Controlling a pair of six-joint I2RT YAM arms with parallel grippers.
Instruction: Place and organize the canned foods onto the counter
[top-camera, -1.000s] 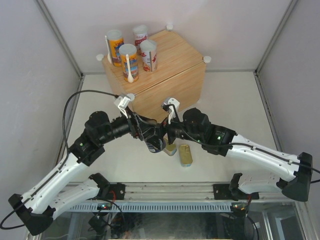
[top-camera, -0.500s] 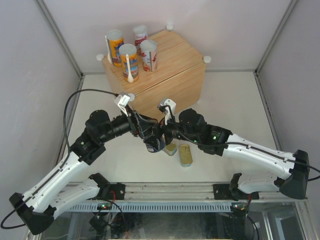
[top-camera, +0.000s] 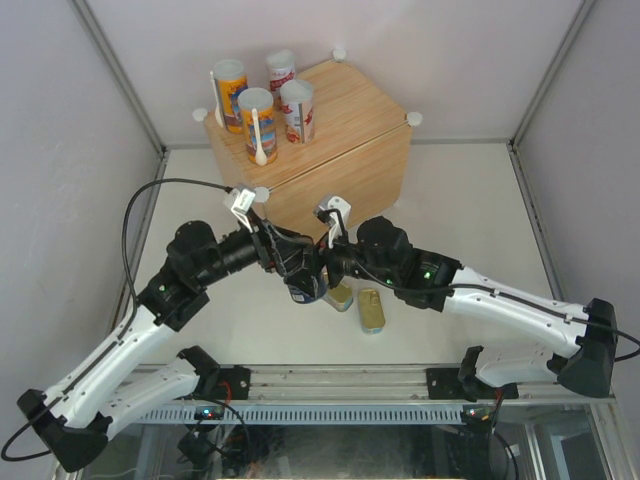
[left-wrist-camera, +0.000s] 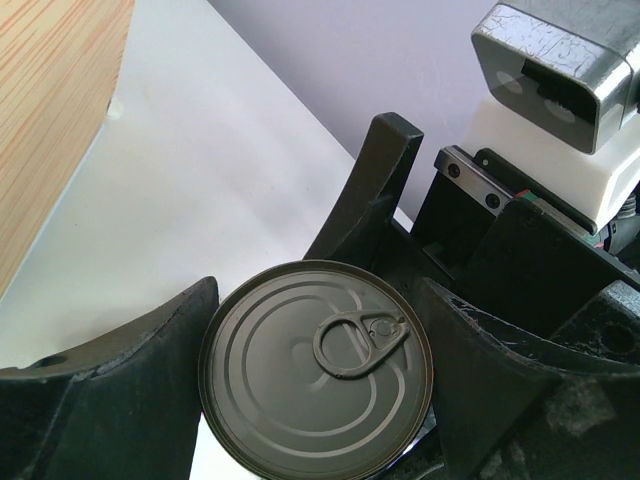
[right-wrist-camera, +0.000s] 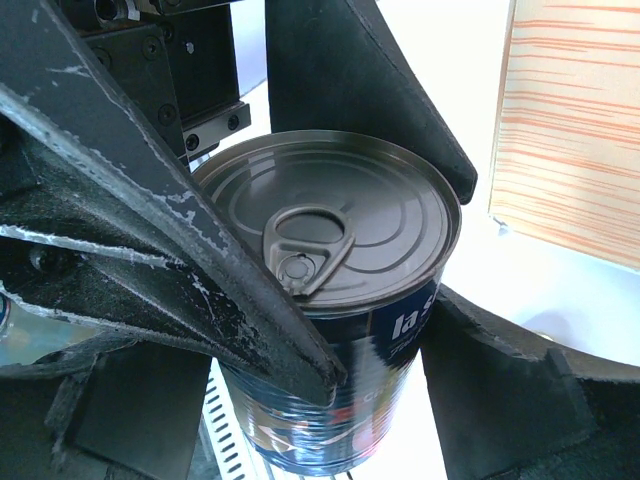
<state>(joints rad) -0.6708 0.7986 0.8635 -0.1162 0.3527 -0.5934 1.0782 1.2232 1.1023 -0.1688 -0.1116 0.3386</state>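
Note:
A dark-blue silver-topped can (top-camera: 306, 291) sits between both arms, in front of the counter (top-camera: 345, 140). My left gripper (left-wrist-camera: 315, 390) is shut on the can (left-wrist-camera: 315, 375), one finger on each side. My right gripper (right-wrist-camera: 320, 335) also closes round the can (right-wrist-camera: 340, 230). Its right finger (right-wrist-camera: 490, 390) presses the can's wall, while its other finger is mostly hidden behind a left-arm finger (right-wrist-camera: 190, 240). On the counter's back left stand two orange-blue tubes (top-camera: 230, 95) (top-camera: 258, 122) and two white-red tubes (top-camera: 281, 70) (top-camera: 298, 110). Two flat gold-teal tins (top-camera: 372, 310) (top-camera: 342, 297) lie on the table.
The counter's front wall (top-camera: 350, 195) rises just behind both wrists. Its right half (top-camera: 360, 105) carries nothing. White caps (top-camera: 414, 118) mark its corners. Grey enclosure walls (top-camera: 60, 150) flank the table, and a metal rail (top-camera: 340, 382) runs along the near edge.
The right arm has edged left toward the can and its jaws have narrowed round it. The left gripper keeps its hold and has hardly moved.

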